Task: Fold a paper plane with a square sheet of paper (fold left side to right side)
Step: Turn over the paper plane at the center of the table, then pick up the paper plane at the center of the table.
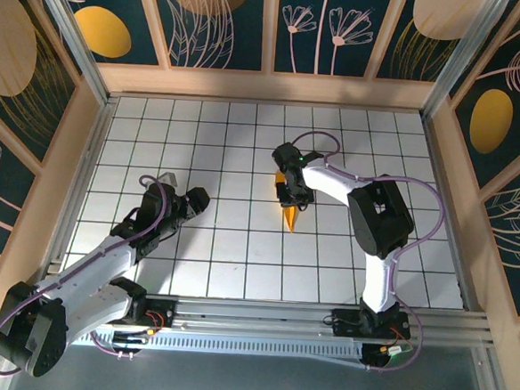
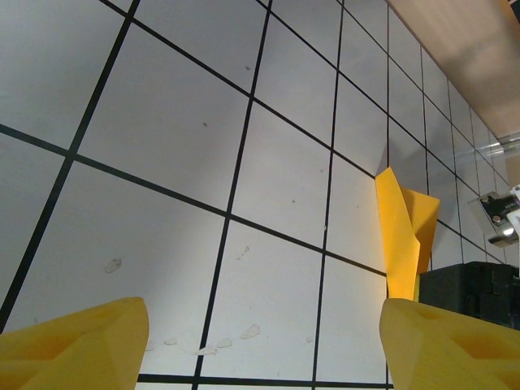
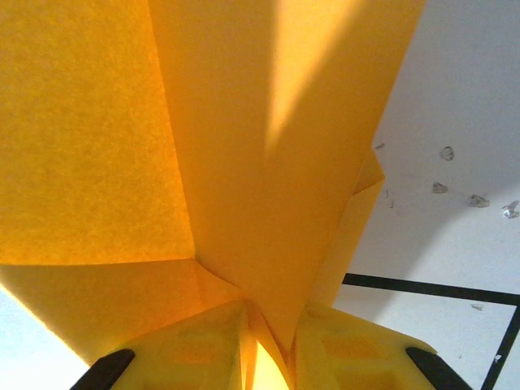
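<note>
Paper dart (image 1: 290, 215), orange-yellow, narrow, pointed, is seen from above at centre, clamped by the right gripper (image 1: 293, 195); the left gripper (image 1: 191, 199) is held well apart, left; from the left wrist, its jaws are spread, empty; from the right wrist, folded layers are pinched between closed pads (image 3: 191, 353); the crease should be pressed evenly, edges kept aligned.

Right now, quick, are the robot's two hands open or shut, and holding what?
Left gripper: open, holding nothing.
Right gripper: shut on the paper plane.
</note>
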Available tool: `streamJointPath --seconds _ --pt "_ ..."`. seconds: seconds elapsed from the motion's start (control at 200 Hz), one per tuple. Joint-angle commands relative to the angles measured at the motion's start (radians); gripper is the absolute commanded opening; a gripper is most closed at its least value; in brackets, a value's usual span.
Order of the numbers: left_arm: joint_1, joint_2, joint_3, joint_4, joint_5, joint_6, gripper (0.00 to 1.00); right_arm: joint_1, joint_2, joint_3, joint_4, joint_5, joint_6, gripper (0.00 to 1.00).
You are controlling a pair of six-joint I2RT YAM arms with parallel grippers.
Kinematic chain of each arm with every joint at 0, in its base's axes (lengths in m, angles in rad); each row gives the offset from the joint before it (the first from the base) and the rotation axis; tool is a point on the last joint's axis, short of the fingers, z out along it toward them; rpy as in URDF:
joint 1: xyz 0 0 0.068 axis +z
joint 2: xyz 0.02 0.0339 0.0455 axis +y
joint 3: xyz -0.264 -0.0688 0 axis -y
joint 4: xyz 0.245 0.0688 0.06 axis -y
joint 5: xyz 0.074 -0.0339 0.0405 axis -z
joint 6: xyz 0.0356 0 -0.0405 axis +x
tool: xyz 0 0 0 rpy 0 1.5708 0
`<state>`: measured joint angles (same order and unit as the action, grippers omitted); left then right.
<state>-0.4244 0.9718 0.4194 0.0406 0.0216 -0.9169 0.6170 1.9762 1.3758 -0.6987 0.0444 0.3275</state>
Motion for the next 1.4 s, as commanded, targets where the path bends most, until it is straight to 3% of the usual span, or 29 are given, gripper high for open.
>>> streamJointPath --seconds 0.0,0.325,1.396 --pt "0.007 0.008 0.03 0.002 0.016 0.018 0.75 0.003 -0.043 0.002 -0.008 -0.011 0.02 0.21" --pt "0.007 0.016 0.029 0.008 0.021 0.02 0.75 0.036 -0.038 0.047 -0.044 0.002 0.025 0.14" --pt "0.007 0.01 0.013 0.008 0.023 0.022 0.76 0.084 0.053 0.059 -0.036 0.053 0.039 0.2"
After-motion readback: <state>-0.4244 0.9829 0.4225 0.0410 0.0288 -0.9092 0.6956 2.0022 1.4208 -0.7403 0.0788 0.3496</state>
